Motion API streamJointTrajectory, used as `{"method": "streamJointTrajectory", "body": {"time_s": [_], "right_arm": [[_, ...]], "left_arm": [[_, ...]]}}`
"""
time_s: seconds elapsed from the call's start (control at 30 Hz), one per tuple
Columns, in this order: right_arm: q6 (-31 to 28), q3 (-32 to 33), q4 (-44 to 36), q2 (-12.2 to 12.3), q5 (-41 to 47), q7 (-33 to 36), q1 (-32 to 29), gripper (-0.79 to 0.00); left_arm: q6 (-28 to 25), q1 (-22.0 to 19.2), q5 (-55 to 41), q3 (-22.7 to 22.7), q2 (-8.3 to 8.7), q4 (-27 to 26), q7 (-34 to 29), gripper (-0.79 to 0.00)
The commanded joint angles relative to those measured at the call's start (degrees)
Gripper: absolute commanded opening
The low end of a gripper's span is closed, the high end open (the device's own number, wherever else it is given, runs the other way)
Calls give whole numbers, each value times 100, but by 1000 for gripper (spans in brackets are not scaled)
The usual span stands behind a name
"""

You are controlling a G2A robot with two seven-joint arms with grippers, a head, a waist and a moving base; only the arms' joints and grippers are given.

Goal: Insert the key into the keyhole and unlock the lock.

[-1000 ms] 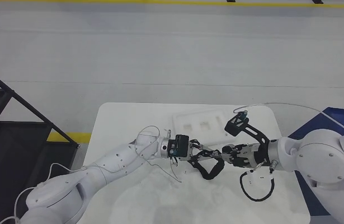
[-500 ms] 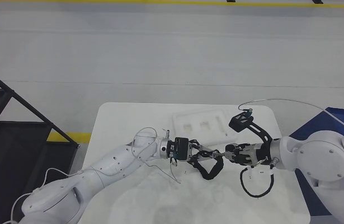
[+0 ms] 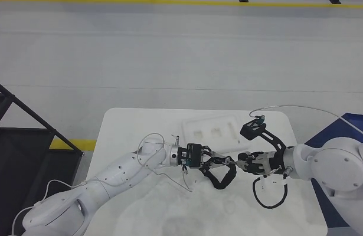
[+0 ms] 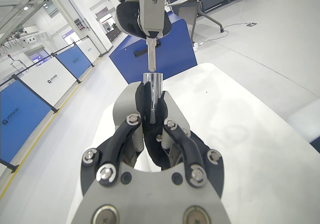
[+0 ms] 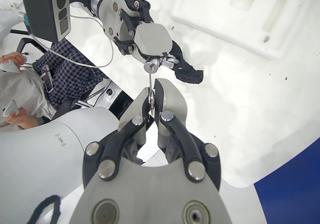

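My left gripper (image 4: 150, 92) is shut on the lock (image 4: 153, 90), gripping its chrome cylinder with the keyhole end facing outward. The lock's black cable (image 3: 222, 177) hangs below it above the table's middle. My right gripper (image 5: 151, 92) is shut on the key (image 5: 150, 100), and its blade points straight at the lock cylinder (image 5: 150, 68). In the left wrist view the key (image 4: 151, 56) tip sits a sliver off the cylinder's end, in line with it. In the top view the left gripper (image 3: 212, 160) and right gripper (image 3: 239, 160) face each other, tip to tip.
A white foam tray (image 3: 213, 131) with several recesses lies on the white table (image 3: 140, 206) behind the grippers. A black cable loop (image 3: 268, 209) hangs from the right arm. A blue cabinet (image 4: 155, 52) stands off the table's right edge.
The two grippers have drawn closer together. The key's tip has come up to the lock's keyhole end, and both holds are unchanged.
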Motion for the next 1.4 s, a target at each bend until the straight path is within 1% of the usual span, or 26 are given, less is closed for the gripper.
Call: {"method": "streamJointTrajectory", "body": {"time_s": [0.0, 0.23, 0.3, 0.5, 0.67, 0.83, 0.97, 1.2, 1.37], "right_arm": [[38, -25, 16, 2, -36, 38, 21, -785], [128, -143, 112, -6, -94, 79, 111, -785], [164, -177, 127, -8, -134, 101, 141, -785], [268, -299, 155, -15, -245, 177, 235, -785], [325, -379, 222, -32, -244, 103, 304, -785], [352, -448, 307, -48, -188, 51, 346, -785], [291, -459, 406, -68, 29, -81, 361, -785], [-54, -410, 627, -98, 588, -317, 337, -785], [-259, -354, 739, -106, 868, -450, 302, -785]], "left_arm": [[20, 21, 70, -41, 3, -39, -41, -785], [46, 107, 295, -182, 27, -183, -182, -785], [80, 127, 400, -223, 37, -235, -314, -785], [40, 220, 452, -346, 52, -418, -444, -785], [-4, 284, 479, -424, 49, -539, -471, -785], [-39, 341, 426, -494, 32, -513, -312, -785], [-52, 391, 354, -535, 8, -435, -89, -785], [-93, 445, 248, -569, -49, -203, 465, -785], [-67, 461, 267, -589, -88, -59, 744, -785]]}}
